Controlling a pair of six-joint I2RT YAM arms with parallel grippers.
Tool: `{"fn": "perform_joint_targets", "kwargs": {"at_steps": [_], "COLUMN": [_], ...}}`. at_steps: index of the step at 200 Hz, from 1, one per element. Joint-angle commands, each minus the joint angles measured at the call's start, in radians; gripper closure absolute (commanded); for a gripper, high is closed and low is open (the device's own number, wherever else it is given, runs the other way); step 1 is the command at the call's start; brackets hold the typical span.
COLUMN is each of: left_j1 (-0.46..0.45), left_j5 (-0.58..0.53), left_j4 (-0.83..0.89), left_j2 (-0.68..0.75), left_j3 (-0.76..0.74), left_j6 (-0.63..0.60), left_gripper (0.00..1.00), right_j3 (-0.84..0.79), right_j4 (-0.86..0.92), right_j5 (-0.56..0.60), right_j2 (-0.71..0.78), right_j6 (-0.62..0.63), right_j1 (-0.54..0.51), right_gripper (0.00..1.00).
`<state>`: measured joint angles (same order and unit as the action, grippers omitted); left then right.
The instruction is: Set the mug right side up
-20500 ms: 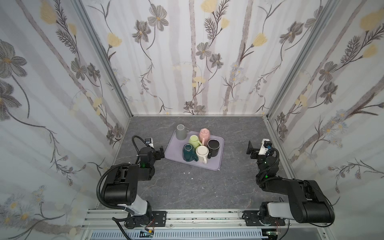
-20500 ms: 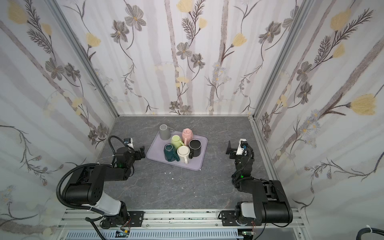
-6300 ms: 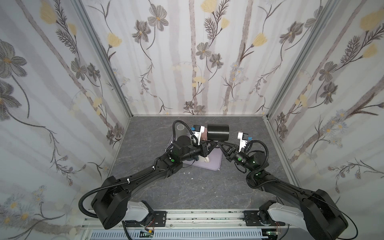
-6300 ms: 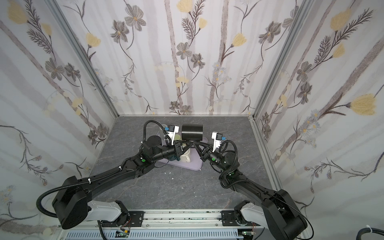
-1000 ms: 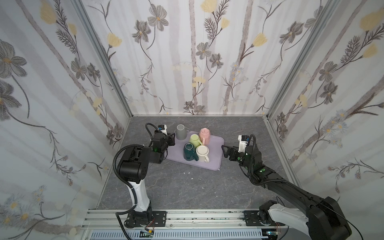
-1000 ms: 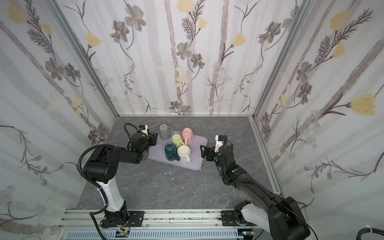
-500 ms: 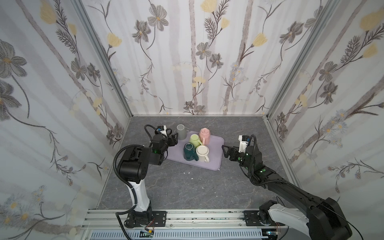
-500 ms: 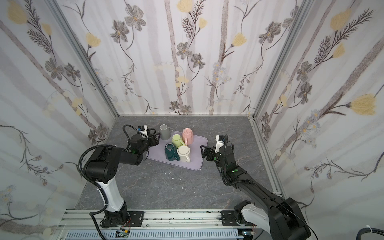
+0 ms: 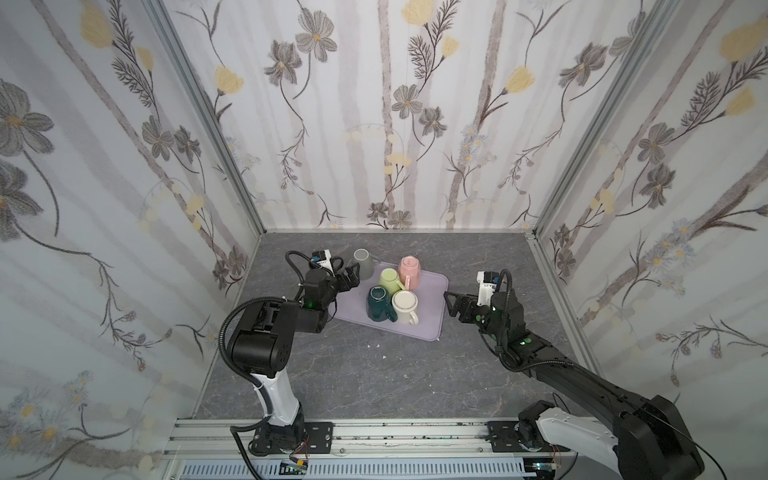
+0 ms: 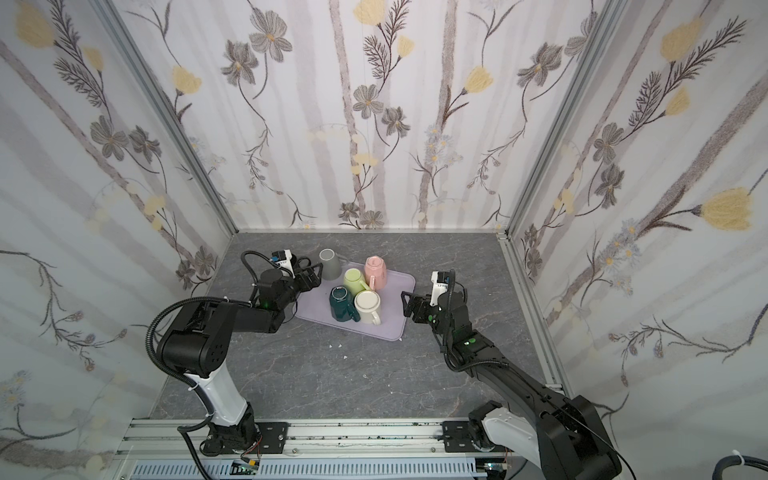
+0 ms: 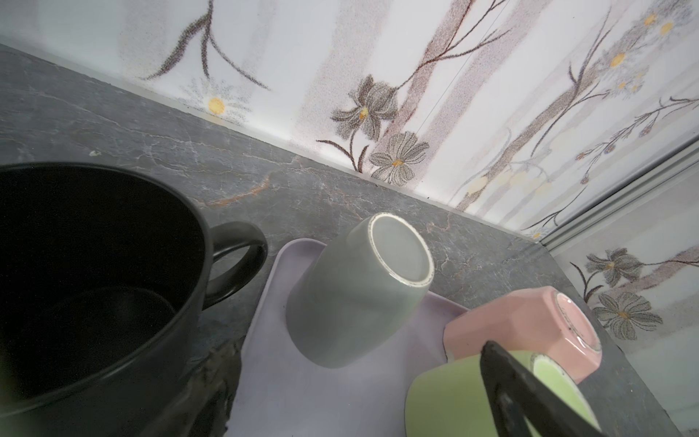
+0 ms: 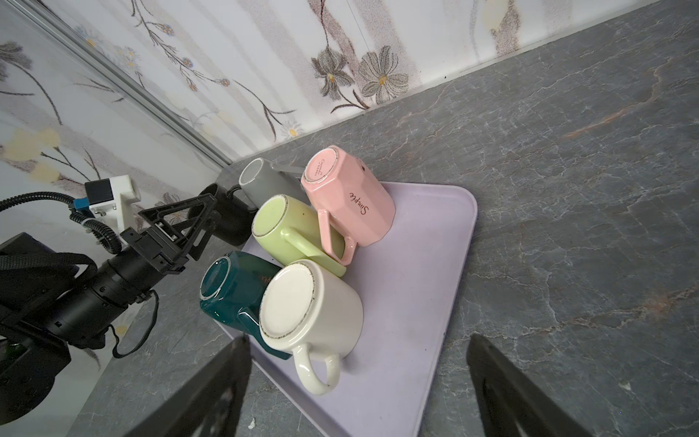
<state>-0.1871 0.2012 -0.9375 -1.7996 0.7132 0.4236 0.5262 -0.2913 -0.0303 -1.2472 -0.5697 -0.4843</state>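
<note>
Matte black ceramic mug (image 11: 94,283) — upright, beside lavender plastic tray (image 11: 302,397); left gripper (image 9: 350,275) wide, clamping nothing — right gripper (image 12: 357,350) wide, empty.

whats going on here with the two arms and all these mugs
It's a mug-flipping job. A black mug stands right side up on the table beside the purple tray, with the left gripper open right next to it, holding nothing. The gray, green, pink, teal and cream mugs sit upside down on the tray. The right gripper hangs open and empty off the tray's other side.
</note>
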Motion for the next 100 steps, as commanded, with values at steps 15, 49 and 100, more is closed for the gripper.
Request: {"fn": "perform_joint_targets", "kwargs": {"at_steps": [15, 49, 100], "left_j1": [-0.035, -0.07, -0.136], "left_j5": [-0.07, -0.158, -0.386], "left_j4": [0.143, 0.324, 0.789], "left_j2": [0.077, 0.174, 0.337], "left_j3": [0.014, 0.036, 0.129], "left_j6": [0.013, 0.008, 0.052], "left_gripper": [0.0, 0.0, 0.0], "right_j3": [0.071, 0.147, 0.215], "right_j4": [0.102, 0.204, 0.279], "right_j5": [0.009, 0.079, 0.138], "right_j2": [-0.028, -0.057, -0.116], "right_j6": [0.045, 0.101, 0.142], "right_j1": [-0.012, -0.079, -0.182], "right_gripper": [0.12, 0.11, 0.12]}}
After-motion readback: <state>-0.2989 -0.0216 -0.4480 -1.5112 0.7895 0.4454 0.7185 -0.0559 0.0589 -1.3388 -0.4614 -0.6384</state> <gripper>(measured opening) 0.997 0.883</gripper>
